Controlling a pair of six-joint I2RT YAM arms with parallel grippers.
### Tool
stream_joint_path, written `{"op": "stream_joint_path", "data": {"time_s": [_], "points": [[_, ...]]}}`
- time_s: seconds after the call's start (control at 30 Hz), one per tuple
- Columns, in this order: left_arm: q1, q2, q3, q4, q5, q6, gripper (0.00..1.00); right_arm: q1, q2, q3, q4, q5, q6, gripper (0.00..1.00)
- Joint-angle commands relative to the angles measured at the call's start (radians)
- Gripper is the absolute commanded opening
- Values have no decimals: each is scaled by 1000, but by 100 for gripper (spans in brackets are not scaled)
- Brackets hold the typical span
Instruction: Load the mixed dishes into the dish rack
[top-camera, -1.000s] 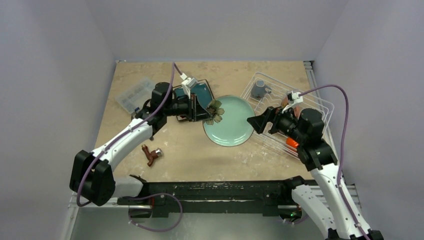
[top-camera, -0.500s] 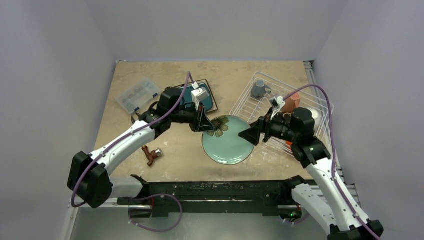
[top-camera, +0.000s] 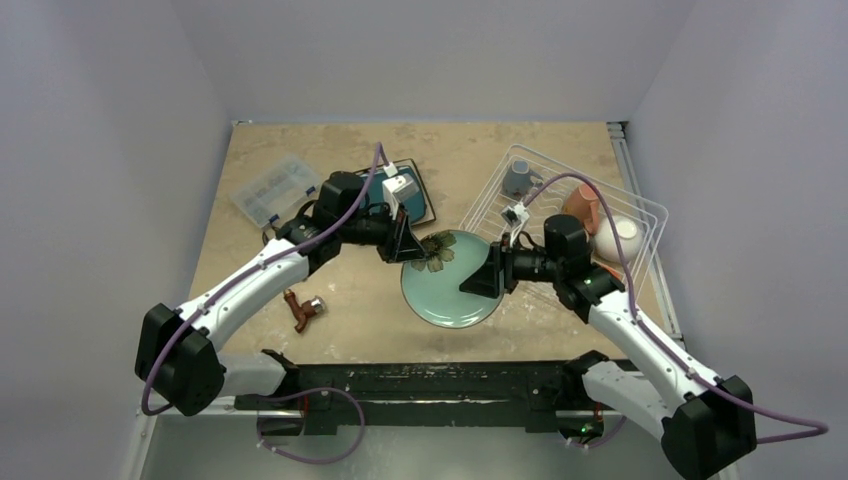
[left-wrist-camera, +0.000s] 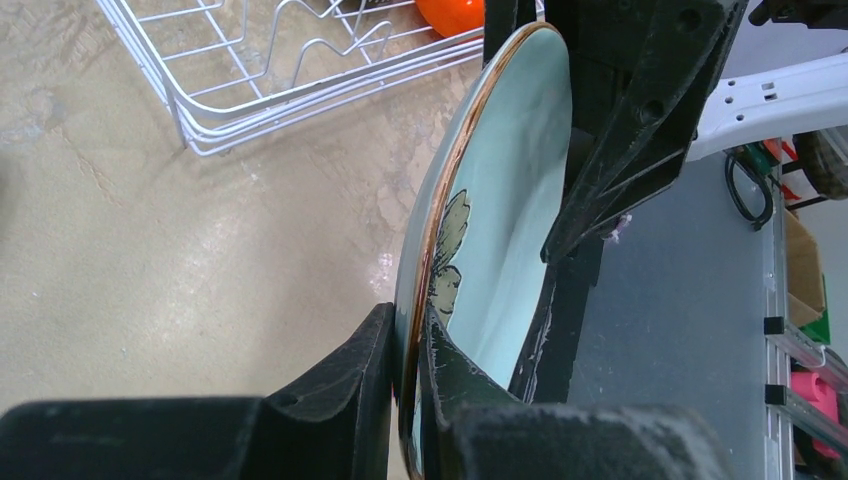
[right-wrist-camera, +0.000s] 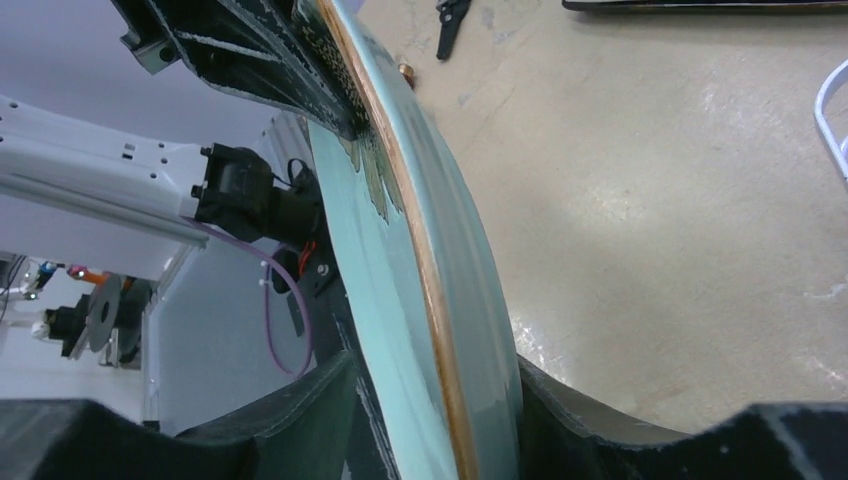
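From the top camera: found the round teal plate with brown rim and leaf motif (top-camera: 452, 288) just left of the large white wire dish rack (top-camera: 488, 192), apparently lifted off the tan table (top-camera: 300, 150). Saw it pinched at its far-left rim by the left gripper (top-camera: 412, 250), clenched on the leaf-painted edge. Saw it met at the opposite, near-right rim by the right gripper (top-camera: 484, 283), which sat between plate and rack (so the nearer arm for loading). Noted the line from grip to grip across the plate: far-left to near-right, with the rack further right along it.

From the left wrist: saw both black fingers (left-wrist-camera: 340, 370) clamped on the plate's rim, one on each face, plate edge-on. Made out the other gripper's dark body across the plate's opposite edge, and rack wire beyond on the table.

From the right wrist: saw the two fingers (right-wrist-camera: 590, 410) straddling the rim, one on each face. Could not tell whether pressed home or only close against it. Judged the handover unfinished. Reckoned a firm right-hand grip necessary before any release on the left, then a carry rightward, edge-first between the tines.
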Motion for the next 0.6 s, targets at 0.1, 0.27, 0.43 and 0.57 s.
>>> {"op": "stream_joint_path", "data": {"time_s": [0.1,0.27,0.43,0.57], "points": [[-1,-1,80,57,56,8,0,5,8,-2,130,-66,20,26],[-1,3,96,44,19,-14,0,5,-28,-43,193,7,61,0],[-1,-24,116,-16,-151,-34,30,5,-62,-43,164,187,59,0],[2,-106,105,-39,-367,-33,56,5,-165,-17,113,319,4,0]]}}
